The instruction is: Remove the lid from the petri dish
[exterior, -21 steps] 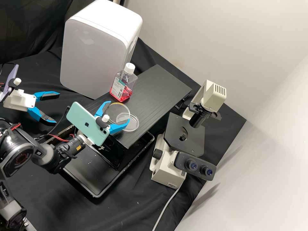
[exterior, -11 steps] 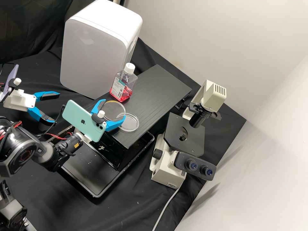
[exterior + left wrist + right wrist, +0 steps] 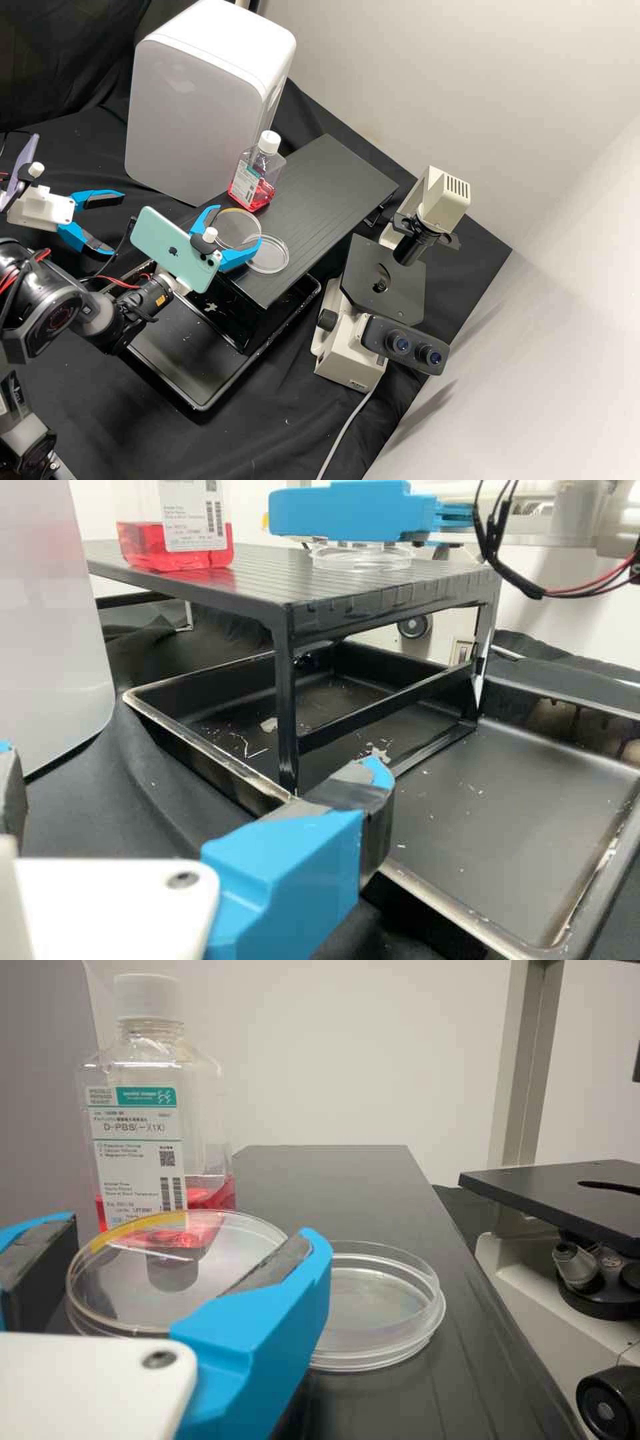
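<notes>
The right end effector (image 3: 239, 231) clamps the clear lid (image 3: 150, 1280), tilted, just beside the petri dish (image 3: 378, 1305) on the raised black platform (image 3: 320, 193), while the left end effector (image 3: 117, 223) gapes wide, holding nothing, well apart.

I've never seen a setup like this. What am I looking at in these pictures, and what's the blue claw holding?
These are two robot arms at a black bench. One picture looks down from a fixed camera; the other two come from cameras on each arm's wrist. The right gripper, a white claw with two blue fingers, is closed on a clear plastic lid, tilted beside its clear petri dish on a black raised shelf. A clear bottle of red liquid stands behind. The left gripper is open and empty. A white microscope stands nearby.
</notes>
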